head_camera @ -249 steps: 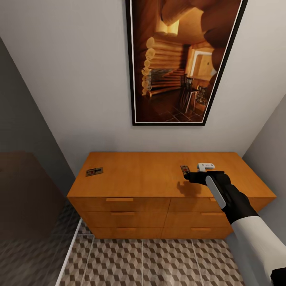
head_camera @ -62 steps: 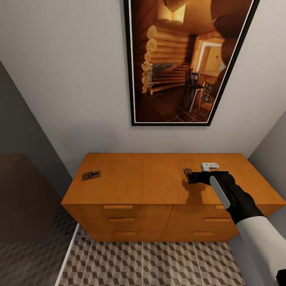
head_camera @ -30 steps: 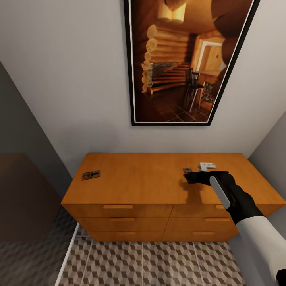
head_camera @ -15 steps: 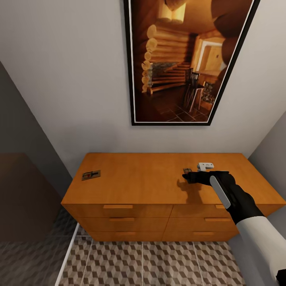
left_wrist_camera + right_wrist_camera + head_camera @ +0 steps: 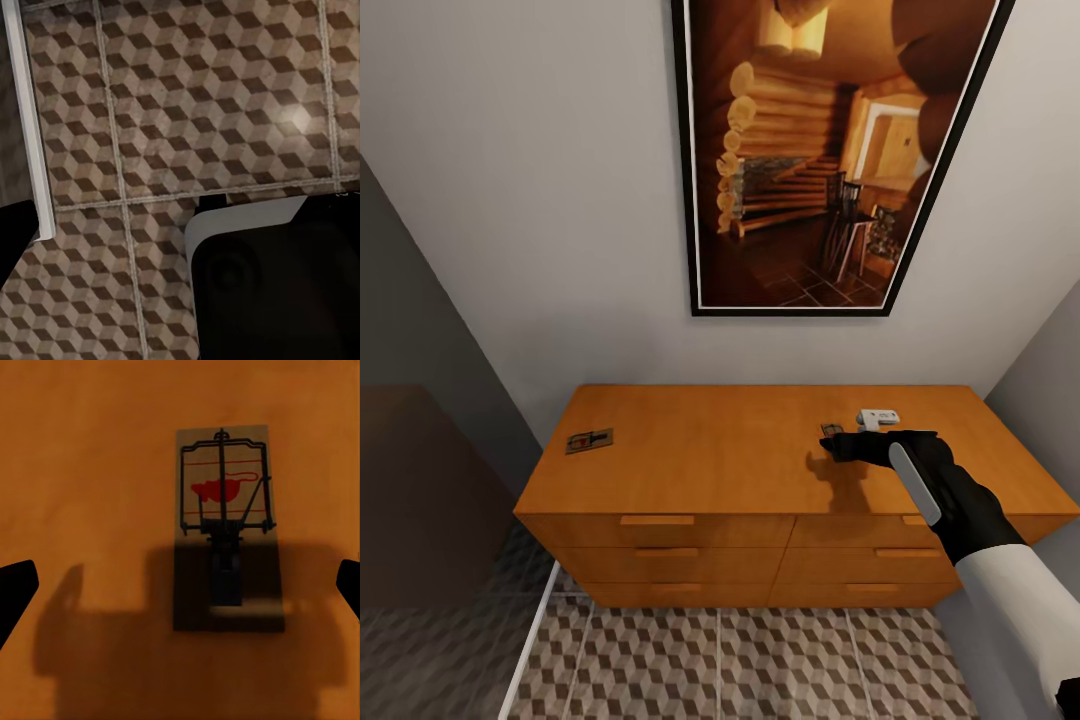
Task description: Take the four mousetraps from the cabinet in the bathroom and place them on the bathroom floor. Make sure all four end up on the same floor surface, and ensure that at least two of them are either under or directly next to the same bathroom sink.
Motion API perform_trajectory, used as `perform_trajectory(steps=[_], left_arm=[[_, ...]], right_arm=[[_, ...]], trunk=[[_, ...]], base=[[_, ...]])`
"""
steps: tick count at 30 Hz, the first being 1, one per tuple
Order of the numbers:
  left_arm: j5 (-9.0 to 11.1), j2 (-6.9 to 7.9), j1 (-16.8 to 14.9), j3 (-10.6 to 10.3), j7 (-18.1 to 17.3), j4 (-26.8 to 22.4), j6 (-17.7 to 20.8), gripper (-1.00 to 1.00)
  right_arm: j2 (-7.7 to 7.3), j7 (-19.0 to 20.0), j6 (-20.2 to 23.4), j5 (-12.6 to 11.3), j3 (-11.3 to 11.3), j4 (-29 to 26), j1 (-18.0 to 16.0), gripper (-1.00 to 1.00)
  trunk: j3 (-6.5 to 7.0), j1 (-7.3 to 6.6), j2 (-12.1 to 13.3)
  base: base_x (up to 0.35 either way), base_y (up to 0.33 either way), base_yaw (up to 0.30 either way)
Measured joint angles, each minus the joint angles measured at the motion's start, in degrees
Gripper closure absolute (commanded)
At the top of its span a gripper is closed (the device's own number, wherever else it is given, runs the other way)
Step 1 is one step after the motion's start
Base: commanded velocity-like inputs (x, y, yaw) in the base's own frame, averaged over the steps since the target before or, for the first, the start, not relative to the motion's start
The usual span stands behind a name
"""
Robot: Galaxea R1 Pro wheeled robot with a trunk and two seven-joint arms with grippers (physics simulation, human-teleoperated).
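Over the cabinet (image 5: 760,455), your right gripper (image 5: 838,447) hovered with its fingers spread wide apart, and in the right wrist view one mousetrap (image 5: 227,525) lay flat on the wood between the two dark fingertips (image 5: 15,592), touched by neither and half in the gripper's shadow. You also had a second mousetrap (image 5: 589,440) sitting near the far left end of the top, well apart from the first, plus a small white object (image 5: 880,417) just beside your gripper. Your left wrist camera looked at the bathroom floor (image 5: 187,97), so I couldn't tell how the left gripper stood.
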Motion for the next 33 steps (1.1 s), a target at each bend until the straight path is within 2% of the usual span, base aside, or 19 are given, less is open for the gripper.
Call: perform_trajectory(steps=[3, 7, 13, 33], left_arm=[[0.0, 0.00, 0.0, 0.0, 0.0, 0.0, 0.0, -1.00], [0.0, 0.00, 0.0, 0.0, 0.0, 0.0, 0.0, -1.00], [0.0, 0.00, 0.0, 0.0, 0.0, 0.0, 0.0, -1.00], [0.0, 0.00, 0.0, 0.0, 0.0, 0.0, 0.0, -1.00]], right_arm=[[-0.29, 0.0, 0.0, 0.0, 0.0, 0.0, 0.0, -1.00], [-1.39, 0.0, 0.0, 0.0, 0.0, 0.0, 0.0, -1.00], [-2.00, 0.0, 0.0, 0.0, 0.0, 0.0, 0.0, -1.00], [-2.10, 0.0, -0.1, 0.0, 0.0, 0.1, 0.0, -1.00]], trunk=[[-0.02, 0.00, 0.0], [-0.10, 0.00, 0.0], [-0.32, 0.00, 0.0], [-0.84, 0.00, 0.0]], base=[[0.000, 0.000, 0.000], [0.000, 0.000, 0.000], [0.000, 0.000, 0.000], [0.000, 0.000, 0.000]])
